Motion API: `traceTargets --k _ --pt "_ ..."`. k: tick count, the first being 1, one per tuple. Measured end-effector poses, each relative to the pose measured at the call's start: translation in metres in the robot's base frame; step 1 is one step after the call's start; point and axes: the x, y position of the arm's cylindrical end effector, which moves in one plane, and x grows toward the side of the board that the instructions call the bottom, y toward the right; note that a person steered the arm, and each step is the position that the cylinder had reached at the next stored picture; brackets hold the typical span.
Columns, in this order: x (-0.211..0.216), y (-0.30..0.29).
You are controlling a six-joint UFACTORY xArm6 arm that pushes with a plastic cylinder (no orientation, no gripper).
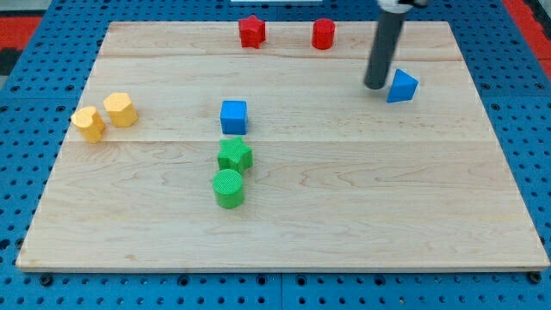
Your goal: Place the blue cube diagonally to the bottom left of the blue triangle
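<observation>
At the view's left of the wooden board [284, 232] I see two yellow blocks [105, 115], then the blue cube [233, 116] above a green star [234, 156] and green cylinder [228, 189]. Red star [251, 31] and red cylinder [323, 34] sit near the top edge. My tip [376, 85], holding nothing, stands upright just left of the blue triangle [401, 86].

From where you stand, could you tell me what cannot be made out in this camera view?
- Upper rod: cut off by the view's top edge, so the arm above is unseen.
- My tip: whether it touches the blue triangle beside it on the view's right cannot be told.
- Back faces of the blue cube, red blocks and yellow blocks: hidden by the blocks themselves.
- Green star: its near lower edge is covered by the green cylinder.
</observation>
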Motion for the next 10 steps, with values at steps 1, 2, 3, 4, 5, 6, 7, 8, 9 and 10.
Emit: traceTargets --k 1,2,3,4,5,6,7,8,9,10 --pt "0.001 -0.089" --pt "0.010 -0.174" --pt "0.036 -0.199" --pt "0.067 -0.204" --pt "0.085 -0.198" --pt "0.094 -0.212" --pt "0.098 -0.156" --pt "0.098 -0.096" --pt "0.098 -0.052" --pt "0.097 -0.080"
